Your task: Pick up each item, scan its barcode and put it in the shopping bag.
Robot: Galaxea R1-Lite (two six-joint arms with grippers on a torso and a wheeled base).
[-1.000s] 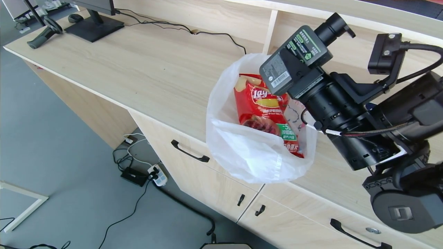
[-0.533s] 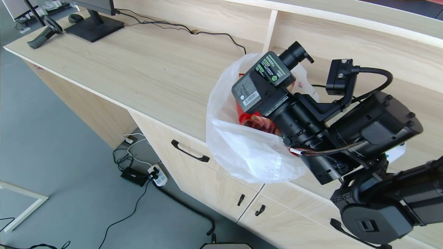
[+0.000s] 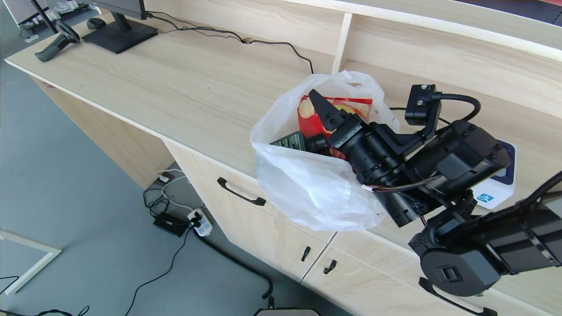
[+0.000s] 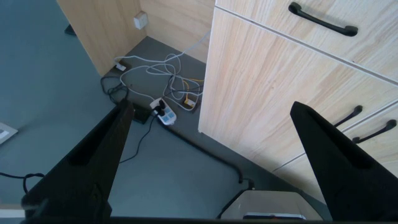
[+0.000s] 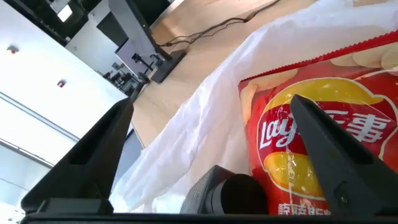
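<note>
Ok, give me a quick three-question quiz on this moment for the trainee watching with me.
1. True or false: the right gripper is shut on the dark box.
2. What lies beside the dark box in the shopping bag? A) chips packet B) bottle C) apple
3. Fill in: the left gripper, aimed at the floor by the cabinet, is ___.
Key: 1 false, it is open; 2 A; 3 open.

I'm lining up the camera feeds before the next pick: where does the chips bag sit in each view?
Head view: chips bag stands inside the white shopping bag on the counter.
Right wrist view: chips bag close ahead, inside the shopping bag.
Left wrist view: faces drawer fronts and floor cables.
Shared landmark: shopping bag; floor power strip links head and left wrist views.
</note>
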